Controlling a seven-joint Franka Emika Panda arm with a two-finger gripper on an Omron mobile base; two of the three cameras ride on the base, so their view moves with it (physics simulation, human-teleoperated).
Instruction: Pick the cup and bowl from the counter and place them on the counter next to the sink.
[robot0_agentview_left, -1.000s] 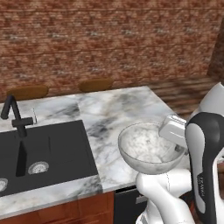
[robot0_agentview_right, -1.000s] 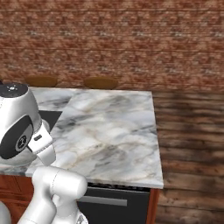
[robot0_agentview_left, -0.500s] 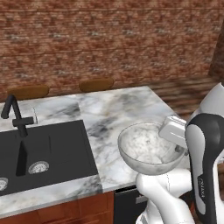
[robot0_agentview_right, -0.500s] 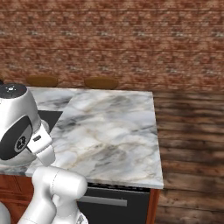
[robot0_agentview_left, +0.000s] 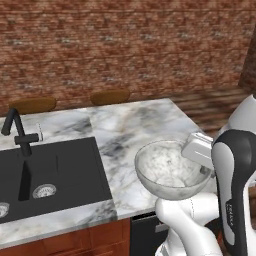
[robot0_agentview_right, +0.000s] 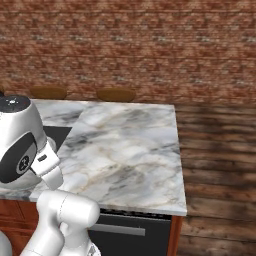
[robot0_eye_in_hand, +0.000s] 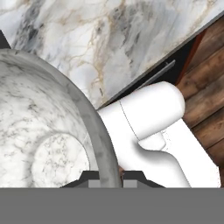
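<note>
Faucet (robot0_agentview_left: 20, 131) stands behind sink (robot0_agentview_left: 55, 175), left of held bowl (robot0_agentview_left: 167, 170).

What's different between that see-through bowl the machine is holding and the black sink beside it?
The bowl is round, pale and glassy; the sink is rectangular and black. The bowl is held up at the counter's front edge, its rim pinched between the jaws of the gripper; the sink is set into the counter. The sink is far wider than the bowl. Both are open hollows.

The bowl (robot0_agentview_left: 167, 170) sits at lower right of the left base view, over the counter's (robot0_agentview_left: 135, 125) front edge. The sink (robot0_agentview_left: 47, 172) lies left, the faucet (robot0_agentview_left: 17, 131) behind it.
</note>
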